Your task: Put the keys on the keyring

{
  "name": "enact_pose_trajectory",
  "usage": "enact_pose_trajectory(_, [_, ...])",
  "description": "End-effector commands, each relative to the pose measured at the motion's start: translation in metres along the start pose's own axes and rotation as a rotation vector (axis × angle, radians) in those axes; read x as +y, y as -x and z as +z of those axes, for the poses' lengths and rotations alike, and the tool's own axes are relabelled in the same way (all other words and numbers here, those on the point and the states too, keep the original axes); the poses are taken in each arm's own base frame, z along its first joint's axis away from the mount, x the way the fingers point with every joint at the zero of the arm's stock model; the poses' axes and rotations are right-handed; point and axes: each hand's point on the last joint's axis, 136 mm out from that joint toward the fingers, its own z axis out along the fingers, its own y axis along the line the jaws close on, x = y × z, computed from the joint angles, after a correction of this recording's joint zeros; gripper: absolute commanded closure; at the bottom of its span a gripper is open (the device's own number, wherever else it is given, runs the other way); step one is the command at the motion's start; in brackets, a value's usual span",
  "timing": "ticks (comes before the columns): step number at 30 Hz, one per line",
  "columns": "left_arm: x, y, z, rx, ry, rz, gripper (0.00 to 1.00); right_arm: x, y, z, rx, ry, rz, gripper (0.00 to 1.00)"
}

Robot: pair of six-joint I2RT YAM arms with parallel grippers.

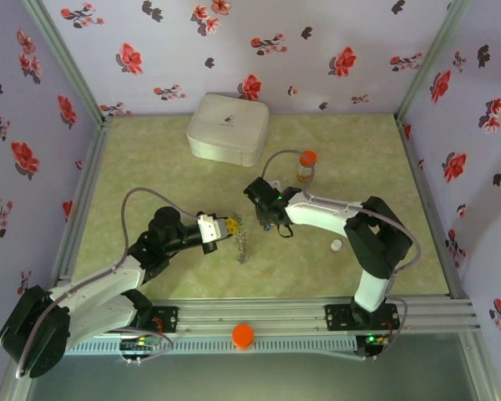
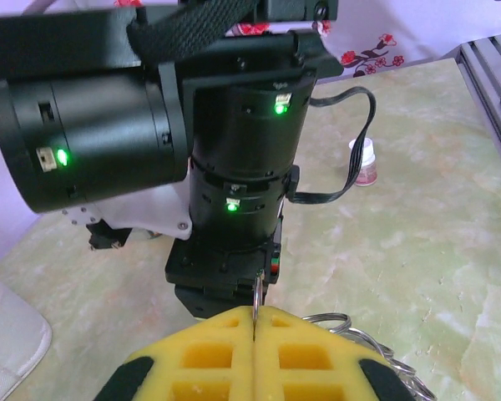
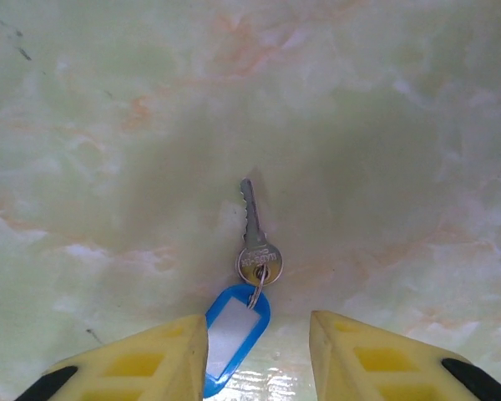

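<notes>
Noted left claw point(image 1: 226, 227) raised over the middle of the green marbled table point(image 1: 150, 150), with its yellow fingers point(image 2: 209, 363) pressed flat together. Saw the keyring point(image 1: 244, 246) hanging from that claw as a small grey tangle. Cannot tell from above whether its lower end touches the tabletop. On the left wrist view, found one thin metal strand pinched in the seam between the fingers and more grey loops bunched just beside them.

Noted right claw point(image 3: 255, 322) pointed straight down at the table, close beside the left claw, yellow fingers spread well apart. Found the blue key point(image 3: 258, 264) lying flat on the table. Logged its silver blade pointing away from the claw and its blue tag lying in the gap between the two fingers. Saw no pinch on it. Cannot tell whether either finger touches the tag.

Logged a white box point(image 1: 228, 127) near the back wall, an orange-capped bottle point(image 1: 306, 165) just behind the right arm's wrist, and a small white bottle point(image 2: 363, 161) standing well apart from both claws
</notes>
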Motion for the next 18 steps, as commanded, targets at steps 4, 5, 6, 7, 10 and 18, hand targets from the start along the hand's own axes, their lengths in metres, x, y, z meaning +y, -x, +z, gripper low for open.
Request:
enact_pose_trajectory(4, [0.005, 0.011, -0.001, -0.03, 0.025, 0.037, 1.0, -0.002, -0.009, 0.01, 0.058, -0.019, 0.039, 0.68])
enact_pose_trajectory(5, [0.005, 0.011, 0.0, -0.028, 0.025, 0.035, 1.0, -0.002, -0.009, 0.011, 0.058, -0.022, 0.042, 0.68])
enact_pose_trajectory(6, [0.005, 0.011, 0.0, -0.029, 0.024, 0.037, 1.0, -0.002, -0.01, 0.013, 0.058, -0.023, 0.04, 0.69])
enact_pose_trajectory(7, [0.005, 0.01, 0.0, -0.027, 0.022, 0.035, 1.0, -0.001, -0.01, 0.014, 0.059, -0.023, 0.038, 0.7])
enact_pose_trajectory(10, [0.006, 0.01, 0.001, -0.026, 0.025, 0.04, 1.0, 0.0, -0.008, 0.016, 0.057, -0.028, 0.031, 0.71])
enact_pose_trajectory(18, [0.006, 0.009, 0.001, -0.024, 0.028, 0.043, 1.0, -0.001, -0.002, 0.02, 0.049, -0.041, 0.033, 0.73])
